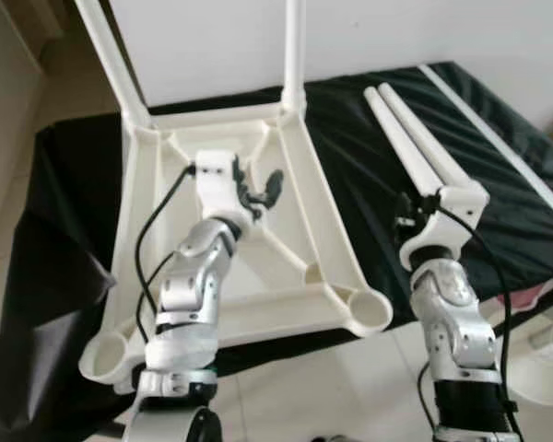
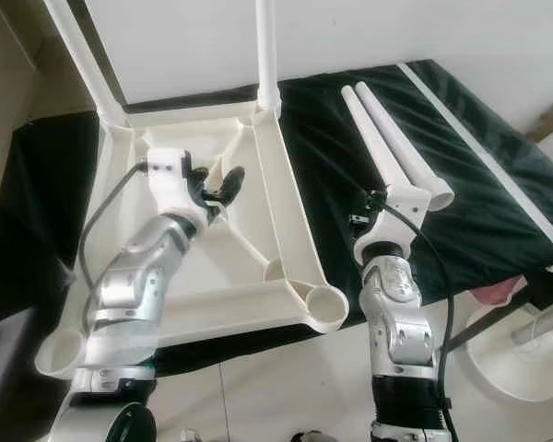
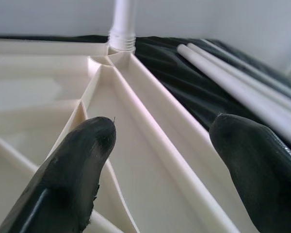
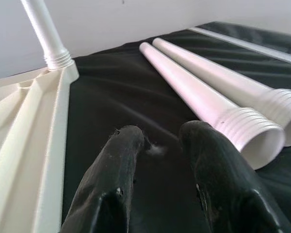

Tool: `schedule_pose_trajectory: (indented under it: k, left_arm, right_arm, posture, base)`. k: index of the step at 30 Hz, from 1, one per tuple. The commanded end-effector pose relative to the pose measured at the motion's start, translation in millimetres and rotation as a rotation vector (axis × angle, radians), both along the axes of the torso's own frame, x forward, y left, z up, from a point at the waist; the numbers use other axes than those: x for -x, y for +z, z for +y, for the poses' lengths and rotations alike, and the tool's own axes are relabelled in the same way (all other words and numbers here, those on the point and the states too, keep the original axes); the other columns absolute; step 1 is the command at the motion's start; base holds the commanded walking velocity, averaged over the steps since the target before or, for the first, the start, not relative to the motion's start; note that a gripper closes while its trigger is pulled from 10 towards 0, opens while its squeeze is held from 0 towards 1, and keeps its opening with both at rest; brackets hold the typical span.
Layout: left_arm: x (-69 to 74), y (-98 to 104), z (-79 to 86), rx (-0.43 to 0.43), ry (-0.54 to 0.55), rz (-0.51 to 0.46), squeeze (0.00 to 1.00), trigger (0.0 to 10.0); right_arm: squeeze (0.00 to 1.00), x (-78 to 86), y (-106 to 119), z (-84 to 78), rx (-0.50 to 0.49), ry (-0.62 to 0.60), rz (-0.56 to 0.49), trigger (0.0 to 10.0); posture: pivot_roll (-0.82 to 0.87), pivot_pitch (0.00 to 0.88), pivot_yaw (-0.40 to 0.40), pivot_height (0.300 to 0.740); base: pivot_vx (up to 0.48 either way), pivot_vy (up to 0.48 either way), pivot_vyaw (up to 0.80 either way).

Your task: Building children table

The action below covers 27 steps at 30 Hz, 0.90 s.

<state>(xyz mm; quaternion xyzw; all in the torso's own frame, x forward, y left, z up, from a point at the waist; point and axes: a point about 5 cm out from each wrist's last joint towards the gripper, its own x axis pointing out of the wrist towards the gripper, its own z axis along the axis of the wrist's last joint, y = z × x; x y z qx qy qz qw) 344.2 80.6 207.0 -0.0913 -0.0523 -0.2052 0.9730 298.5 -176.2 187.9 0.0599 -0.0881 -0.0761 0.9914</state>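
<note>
A white children's table top (image 1: 324, 230) lies upside down on a black cloth. Two white legs (image 1: 293, 46) stand screwed into its far corners. Both near corner sockets (image 1: 369, 313) are bare. My left gripper (image 1: 260, 189) hovers open over the ribbed underside, nothing between its fingers (image 3: 82, 160). Two loose legs (image 1: 410, 138) lie side by side on the cloth to the right, threaded ends toward me. My right gripper (image 4: 162, 141) sits just short of those threaded ends (image 4: 252, 131), fingers a narrow gap apart and holding nothing.
The black cloth (image 1: 64, 212) covers a low surface against a white wall. A long white strip (image 1: 498, 129) runs along its right side. On the tiled floor at the lower right stand a white round base (image 2: 516, 359) and something pink (image 2: 493, 295).
</note>
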Motion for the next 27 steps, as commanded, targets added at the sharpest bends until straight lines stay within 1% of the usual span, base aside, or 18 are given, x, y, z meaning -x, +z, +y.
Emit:
schedule_pose_trajectory:
  k: [1,2,3,5,7,9,10,11,12,13,14,15,17,19,21,22,24,27]
  left_arm:
    - [0.6,3,-7.3,-0.077,-0.010,-0.060,0.00,10.0]
    - [0.6,3,-7.3,-0.077,-0.010,-0.060,0.00,10.0]
    - [1.6,5,-9.1,-0.121,-0.015,-0.100,0.00,10.0]
    - [4.7,6,-13.0,-0.165,-0.060,-0.149,0.00,10.0]
    - [6.7,8,-13.0,-0.177,-0.067,-0.175,0.00,10.0]
    - [8.0,11,-13.1,-0.195,-0.063,-0.200,0.00,10.0]
    - [8.0,11,-13.1,-0.195,-0.063,-0.200,0.00,10.0]
    - [7.8,12,-13.8,-0.199,-0.064,-0.207,0.00,10.0]
    - [9.9,11,-14.5,-0.207,-0.069,-0.216,0.00,10.0]
    - [11.2,11,-15.0,-0.210,-0.073,-0.220,0.00,10.0]
    - [14.8,9,-15.6,-0.216,-0.076,-0.225,0.00,10.0]
    - [17.2,7,-15.9,-0.219,-0.078,-0.228,0.00,10.0]
    - [19.4,4,-16.5,-0.225,-0.080,-0.225,0.00,10.0]
    - [22.2,-3,-17.4,-0.254,-0.086,-0.222,0.00,10.0]
    - [24.4,-4,-17.5,-0.264,-0.088,-0.224,0.00,10.0]
    - [26.9,-5,-17.6,-0.270,-0.095,-0.226,0.00,10.0]
    - [27.7,-5,-17.7,-0.270,-0.100,-0.226,0.00,10.0]
    - [28.9,-7,-17.3,-0.286,-0.107,-0.218,0.00,10.0]
  right_arm:
    - [0.00,5.0,0,-7.5,0.014,-0.040,-0.012,10.0]
    - [0.00,5.0,0,-7.5,0.014,-0.040,-0.012,10.0]
    - [0.00,5.6,-1,-10.4,0.014,-0.050,-0.015,10.0]
    - [0.00,5.6,-2,-15.6,0.043,-0.068,-0.022,10.0]
    - [0.00,5.0,-4,-23.2,0.076,-0.108,-0.035,10.0]
    - [0.00,1.8,-6,-34.1,0.077,-0.141,-0.013,10.0]
    - [0.00,1.8,-6,-34.1,0.077,-0.141,-0.013,10.0]
    - [0.00,-0.8,-8,-36.9,0.055,-0.125,-0.004,10.0]
    - [0.14,-3.8,-8,-43.7,0.042,-0.120,0.000,10.0]
    - [0.14,-5.6,-8,-48.0,0.035,-0.116,0.000,10.0]
    - [1.00,-7.6,-8,-55.2,0.012,-0.112,-0.009,10.0]
    - [1.00,-8.5,-7,-59.8,-0.003,-0.113,-0.017,10.0]
    - [1.00,-10.8,-8,-63.2,-0.011,-0.100,-0.014,10.0]
    - [1.00,-15.7,-9,-68.1,-0.008,-0.086,-0.004,10.0]
    - [1.00,-18.5,-6,-69.3,0.004,-0.075,-0.006,10.0]
    - [1.00,-23.1,-3,-70.5,0.022,-0.064,-0.010,10.0]
    - [1.00,-24.8,-2,-70.9,0.026,-0.062,-0.009,10.0]
    - [1.00,-33.3,-1,-71.2,0.071,-0.028,0.017,10.0]
  posture:
    - [-0.14,0.112,0.067,0.740]
    - [-0.14,0.112,0.067,0.740]
    - [-0.12,0.112,0.063,0.740]
    - [-0.10,0.109,0.054,0.740]
    - [-0.09,0.104,0.048,0.740]
    - [-0.07,0.100,0.035,0.740]
    - [-0.07,0.100,0.035,0.740]
    - [-0.06,0.096,0.033,0.740]
    - [-0.05,0.089,0.031,0.740]
    - [-0.05,0.089,0.031,0.740]
    - [-0.04,0.081,0.030,0.740]
    - [-0.04,0.081,0.030,0.740]
    - [-0.03,0.080,0.030,0.740]
    - [-0.02,0.082,0.027,0.740]
    - [-0.01,0.091,0.027,0.740]
    - [-0.01,0.090,0.031,0.740]
    - [-0.01,0.090,0.031,0.740]
    - [0.01,0.103,0.037,0.740]
  base:
    - [0.000,0.000,0.00]
    - [0.000,0.000,0.00]
    - [0.000,0.000,0.00]
    - [0.000,0.000,0.00]
    - [0.000,0.000,0.00]
    - [0.000,0.000,0.00]
    - [0.000,0.000,0.00]
    - [0.000,0.000,0.00]
    - [0.000,0.000,0.00]
    - [0.000,0.000,0.00]
    - [0.000,0.000,0.00]
    - [0.000,0.000,0.00]
    - [0.000,0.000,0.00]
    - [0.000,0.000,0.00]
    - [0.000,0.000,0.00]
    - [0.000,0.000,0.00]
    - [0.000,0.000,0.00]
    - [0.000,0.000,0.00]
